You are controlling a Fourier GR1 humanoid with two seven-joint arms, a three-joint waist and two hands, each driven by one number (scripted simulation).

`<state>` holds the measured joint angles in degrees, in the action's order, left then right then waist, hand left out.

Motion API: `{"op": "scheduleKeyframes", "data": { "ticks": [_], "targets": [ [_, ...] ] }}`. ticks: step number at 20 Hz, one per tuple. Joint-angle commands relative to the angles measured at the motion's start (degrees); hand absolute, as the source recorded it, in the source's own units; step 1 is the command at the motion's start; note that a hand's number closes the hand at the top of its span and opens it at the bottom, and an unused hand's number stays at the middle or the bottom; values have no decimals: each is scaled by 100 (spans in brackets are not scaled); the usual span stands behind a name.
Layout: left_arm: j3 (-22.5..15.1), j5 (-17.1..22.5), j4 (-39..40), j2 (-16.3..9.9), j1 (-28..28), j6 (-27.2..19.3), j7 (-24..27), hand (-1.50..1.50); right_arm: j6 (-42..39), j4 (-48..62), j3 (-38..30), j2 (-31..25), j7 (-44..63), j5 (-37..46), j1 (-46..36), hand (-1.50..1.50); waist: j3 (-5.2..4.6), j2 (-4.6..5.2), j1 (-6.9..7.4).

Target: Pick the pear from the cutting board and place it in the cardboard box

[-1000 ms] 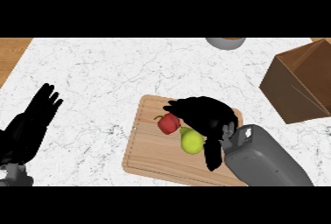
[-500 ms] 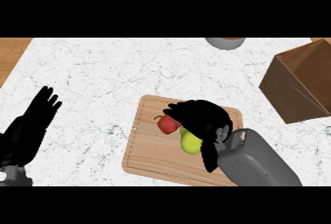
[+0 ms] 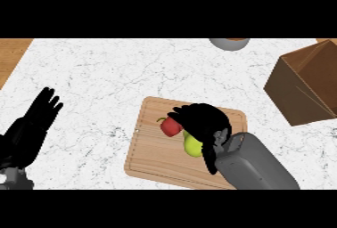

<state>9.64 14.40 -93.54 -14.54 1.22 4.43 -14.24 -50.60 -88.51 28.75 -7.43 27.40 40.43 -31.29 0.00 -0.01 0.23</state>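
Note:
A yellow-green pear (image 3: 192, 147) lies on the wooden cutting board (image 3: 150, 151), beside a red pepper (image 3: 170, 127). My right hand (image 3: 204, 122) hangs over the pear with its fingers curled down around it; the thumb runs along the pear's right side. The hand hides most of the pear's top. The pear still rests on the board. The open cardboard box (image 3: 309, 84) stands at the right edge, tilted. My left hand (image 3: 33, 122) rests open at the left edge, fingers up.
A grey bowl (image 3: 230, 42) shows partly at the top edge. A wooden surface (image 3: 12, 53) borders the white marble counter (image 3: 99, 75) at the upper left.
My right hand has slid slightly left and lower over the pear, and its fingers have curled closer around it. The left hand barely moved.

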Motion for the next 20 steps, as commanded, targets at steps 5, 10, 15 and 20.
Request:
{"op": "scheduleKeyframes", "data": {
  "ticks": [5,10,15,20],
  "targets": [
    [162,-56,376,-28,113,293,198,0,49,149,257,119,-310,619,372,-150,0,2,-12],
    [78,-224,112,180,146,14,30,0,-472,386,-209,139,-466,591,-2,-150,0,1,-6],
    [223,-12,-67,78,264,139,-332,0,7,-14,206,-53,-691,1067,823,-150,1,-3,-30],
    [-6,-257,-570,405,-229,-16,-318,0,497,1042,-30,-22,-1347,1377,387,-150,2,1,12]
  ]
}}
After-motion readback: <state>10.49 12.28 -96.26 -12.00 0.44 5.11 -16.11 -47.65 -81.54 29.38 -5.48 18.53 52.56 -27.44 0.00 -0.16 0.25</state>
